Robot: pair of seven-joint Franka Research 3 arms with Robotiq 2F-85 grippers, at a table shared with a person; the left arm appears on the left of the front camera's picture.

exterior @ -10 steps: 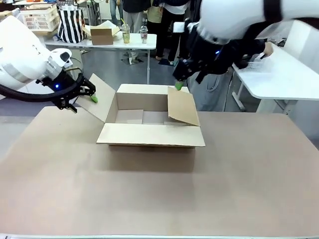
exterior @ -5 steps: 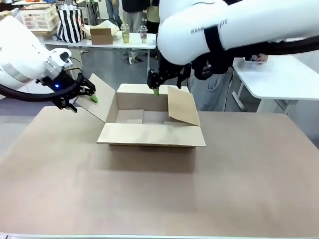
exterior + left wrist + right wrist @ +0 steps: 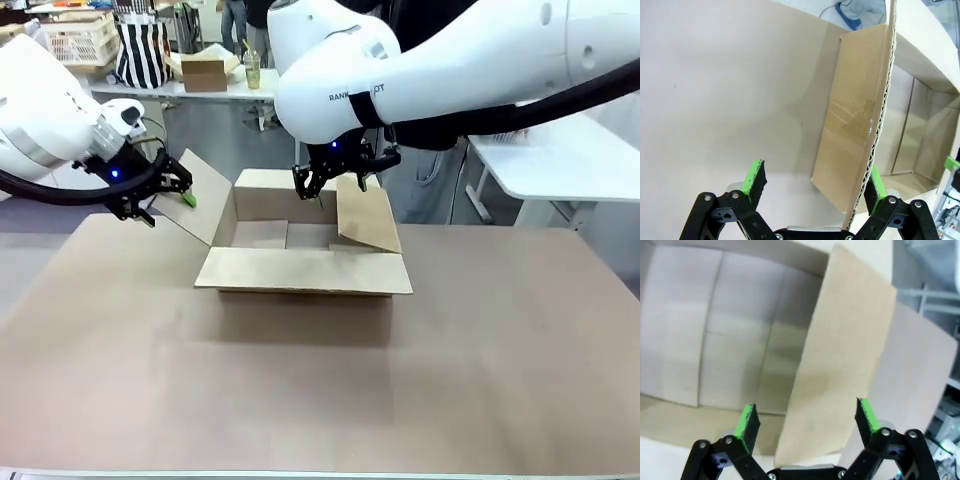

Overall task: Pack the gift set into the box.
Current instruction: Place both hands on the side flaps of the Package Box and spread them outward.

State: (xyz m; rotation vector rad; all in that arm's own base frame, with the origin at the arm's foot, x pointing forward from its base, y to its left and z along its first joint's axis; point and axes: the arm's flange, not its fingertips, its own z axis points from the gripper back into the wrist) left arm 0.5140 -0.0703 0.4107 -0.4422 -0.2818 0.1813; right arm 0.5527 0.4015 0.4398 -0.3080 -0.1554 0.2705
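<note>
The box (image 3: 300,268) stands open at the far edge of the table, its inside bare cardboard. My left gripper (image 3: 182,192) is open at the box's left flap (image 3: 205,195); in the left wrist view that flap's edge (image 3: 879,125) runs between the fingers of the left gripper (image 3: 816,175), close to the right pad. My right gripper (image 3: 335,185) hangs open over the back right of the box. In the right wrist view the right gripper (image 3: 806,415) straddles the raised right flap (image 3: 840,355) without closing on it. The gift set is out of view.
A white table (image 3: 560,150) stands to the right, beyond the table's far edge. Farther back, another table carries a small brown carton (image 3: 205,70) and drinks, with people standing behind it. The brown tabletop (image 3: 300,400) in front of the box is bare.
My right arm has swung left from behind the box's right corner to above its right flap, with the gripper now pointing down. The left arm and the box have not moved.
</note>
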